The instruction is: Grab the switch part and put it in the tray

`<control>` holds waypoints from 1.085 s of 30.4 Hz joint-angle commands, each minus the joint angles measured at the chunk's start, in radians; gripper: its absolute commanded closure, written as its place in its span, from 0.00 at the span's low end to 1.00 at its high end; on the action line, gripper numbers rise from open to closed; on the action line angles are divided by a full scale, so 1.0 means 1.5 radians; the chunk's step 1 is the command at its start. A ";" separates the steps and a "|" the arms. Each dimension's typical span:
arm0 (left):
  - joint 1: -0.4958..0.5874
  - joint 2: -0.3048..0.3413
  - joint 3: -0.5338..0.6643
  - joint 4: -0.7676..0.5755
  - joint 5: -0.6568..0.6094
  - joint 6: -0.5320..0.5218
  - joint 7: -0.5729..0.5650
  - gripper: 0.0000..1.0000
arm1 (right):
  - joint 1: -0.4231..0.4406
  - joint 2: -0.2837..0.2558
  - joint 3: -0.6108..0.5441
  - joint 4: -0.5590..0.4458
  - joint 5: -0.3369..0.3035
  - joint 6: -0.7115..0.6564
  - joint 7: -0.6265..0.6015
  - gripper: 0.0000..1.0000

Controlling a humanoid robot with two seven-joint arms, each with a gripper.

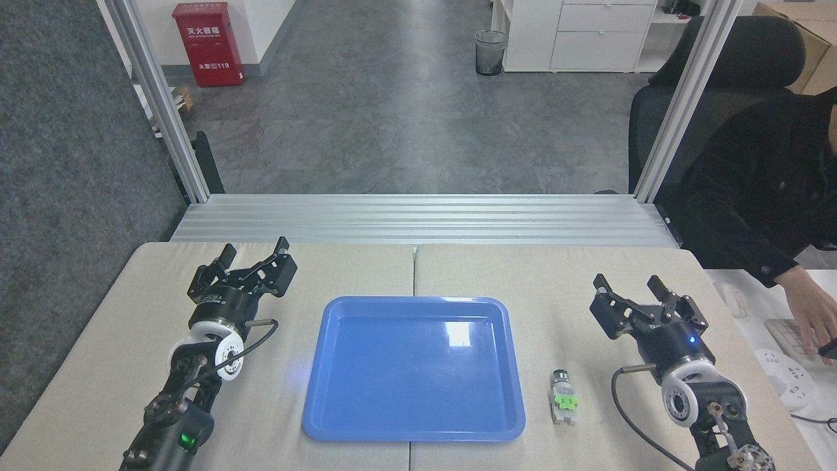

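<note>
Now, right gripper (629,282): our fingers spread, empty.
Left gripper (255,250): spread, idle.
Switch part (563,395): lying on table (588,275), just right of the empty blue tray (314,392).
Risk: our pinch on its rounded cap may slip.

The tray (413,369) is smooth blue plastic, glossy enough to mirror a bright window patch. The counter (588,275) looks matt beige, faintly textured like cloth. The switch part (563,395) has a dark metallic cap, green plastic middle and clear base. Both hands are matt black, left (254,252) and right (628,284).
</note>
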 commanded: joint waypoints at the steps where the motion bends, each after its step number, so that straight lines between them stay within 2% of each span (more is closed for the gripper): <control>1: 0.000 0.000 0.000 0.000 0.000 0.000 0.000 0.00 | 0.000 -0.002 -0.014 0.000 0.000 -0.001 0.000 0.02; 33: 0.000 0.000 0.000 0.000 0.000 0.000 0.000 0.00 | 0.005 -0.005 -0.014 -0.001 0.002 -0.017 0.000 0.02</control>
